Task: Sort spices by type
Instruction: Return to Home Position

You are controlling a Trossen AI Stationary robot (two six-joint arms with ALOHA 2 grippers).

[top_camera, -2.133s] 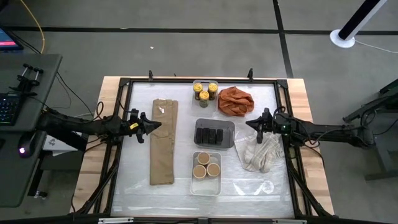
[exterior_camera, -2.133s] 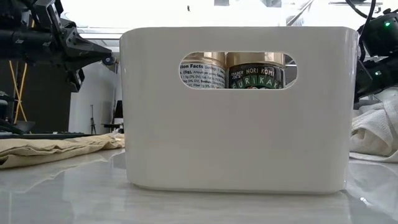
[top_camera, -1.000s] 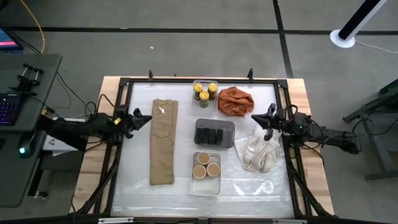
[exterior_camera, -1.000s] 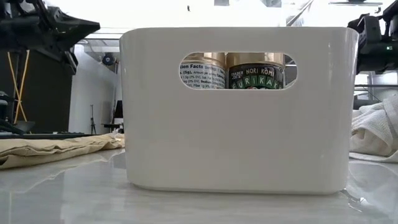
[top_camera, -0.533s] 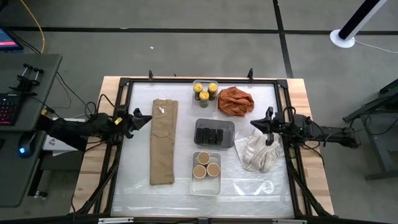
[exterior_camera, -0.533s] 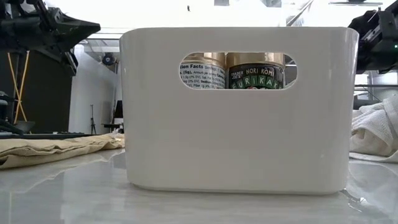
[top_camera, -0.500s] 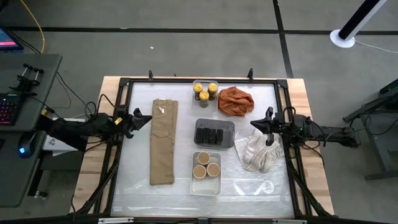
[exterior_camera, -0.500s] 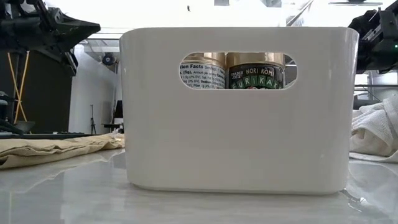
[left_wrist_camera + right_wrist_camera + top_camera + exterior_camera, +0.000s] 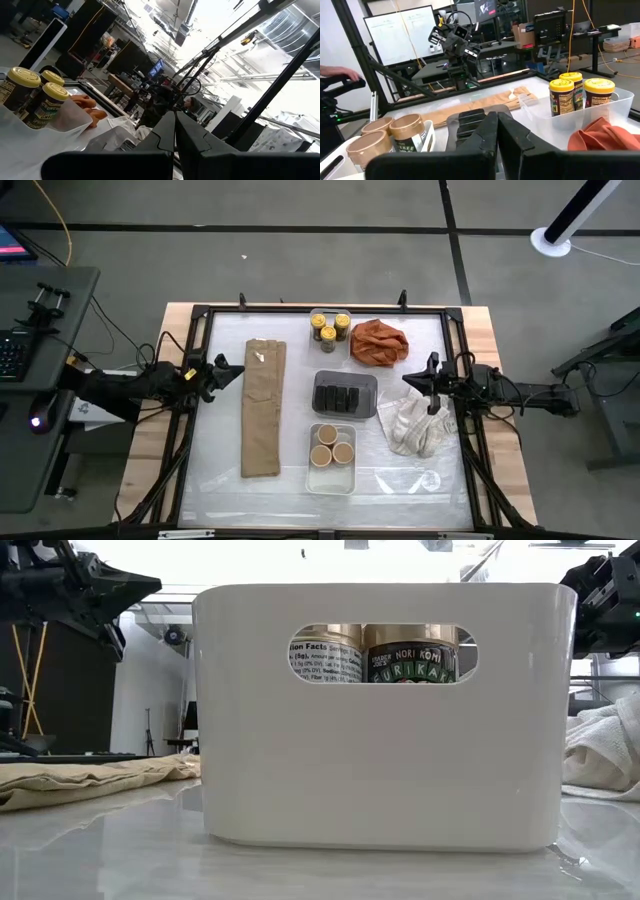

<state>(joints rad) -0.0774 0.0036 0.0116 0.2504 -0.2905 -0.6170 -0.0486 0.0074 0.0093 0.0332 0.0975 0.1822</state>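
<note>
Both arms have pulled back off the work area in the last couple of secs. L gripper (image 9: pixel 232 373) now sits by the left edge of the table (image 9: pixel 215 475), just short of the long folded khaki cloth (image 9: pixel 264 408). R gripper (image 9: pixel 412 379) is by the right edge, above the crumpled white towel (image 9: pixel 420 428). Hardly any shift over the last half sec, so they look settled. Wrist views show both prs of fingers pressed together, nothing btwn them.

Contents didn't move while the arms retreated:
- Three small yellow-lidded jars (image 9: pixel 329 327) stand in the clear plastic tray (image 9: pixel 622 102) at the back edge, centre.
- Four dark grey rectangular tins (image 9: pixel 343 397) sit in the grey tray (image 9: pixel 372 394), mid-table.
- Three round tan-topped tubs (image 9: pixel 343 451) are in the white plastic bin (image 9: pixel 380 760), nearer the front edge.

Each type has its own container and none is loose on the table. My read: the sort is done & only the park move remains, prob nearly finished.

Room: the centre column of trays is well apart from both grippers. A rumpled orange cloth (image 9: pixel 378 342) lies at the back, just beside the jar tray on its right. There's bare sheet along the front edge & both front corners. Tightest spot is R gripper over the towel; they don't touch.
</note>
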